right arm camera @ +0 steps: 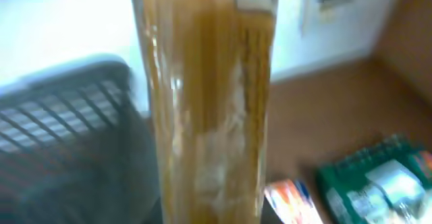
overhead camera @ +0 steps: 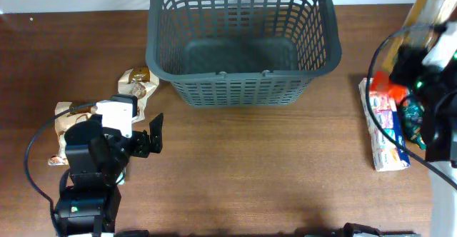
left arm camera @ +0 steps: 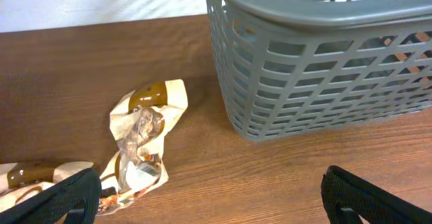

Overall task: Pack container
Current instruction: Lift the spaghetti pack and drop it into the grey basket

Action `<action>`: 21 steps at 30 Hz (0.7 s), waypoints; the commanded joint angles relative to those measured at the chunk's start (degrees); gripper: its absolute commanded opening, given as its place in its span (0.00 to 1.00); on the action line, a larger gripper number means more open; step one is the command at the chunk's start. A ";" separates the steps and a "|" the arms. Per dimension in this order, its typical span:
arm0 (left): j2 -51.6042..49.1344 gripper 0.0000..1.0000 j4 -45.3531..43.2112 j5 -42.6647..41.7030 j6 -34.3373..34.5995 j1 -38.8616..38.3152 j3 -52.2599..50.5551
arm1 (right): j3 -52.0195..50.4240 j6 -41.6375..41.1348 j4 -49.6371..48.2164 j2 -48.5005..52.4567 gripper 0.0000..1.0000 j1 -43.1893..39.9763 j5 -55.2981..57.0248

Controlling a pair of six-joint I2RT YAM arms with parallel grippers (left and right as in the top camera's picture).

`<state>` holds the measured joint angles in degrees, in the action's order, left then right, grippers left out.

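The dark grey lattice basket (overhead camera: 243, 41) stands at the back middle of the table and looks empty; it also shows in the left wrist view (left arm camera: 317, 55) and blurred in the right wrist view (right arm camera: 61, 136). My right gripper (overhead camera: 423, 43) at the far right is shut on a long clear packet of spaghetti (overhead camera: 434, 5), held up off the table. The packet (right arm camera: 206, 102) fills the middle of the right wrist view and hides the fingers. My left gripper (overhead camera: 143, 125) (left arm camera: 216, 200) is open and empty at the front left, above bare wood, with a crumpled beige snack packet (overhead camera: 139, 83) (left arm camera: 142, 140) just beyond its left finger.
A second beige packet (overhead camera: 68, 119) (left arm camera: 27, 177) lies left of the left arm. At the right lie a long white, blue and orange packet (overhead camera: 385, 133) (right arm camera: 290, 197) and a green packet (overhead camera: 413, 116) (right arm camera: 378, 183).
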<state>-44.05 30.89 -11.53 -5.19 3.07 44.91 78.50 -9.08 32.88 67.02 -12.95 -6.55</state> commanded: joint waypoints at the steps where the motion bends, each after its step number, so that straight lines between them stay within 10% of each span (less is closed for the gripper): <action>1: -0.09 0.99 -0.50 0.44 -1.14 0.07 0.46 | 3.32 -0.46 -9.57 -0.94 0.04 1.42 -9.64; 9: -0.09 0.99 -0.44 0.42 -1.14 0.07 0.46 | 3.32 -7.67 -33.70 4.04 0.04 10.73 -15.98; 21: -0.09 0.99 -0.28 0.42 -1.14 0.07 0.46 | 3.32 -7.91 -35.08 19.50 0.03 23.21 -20.74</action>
<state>-44.05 30.59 -11.53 -5.19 3.07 44.91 79.64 -16.53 -0.27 85.54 8.60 -23.20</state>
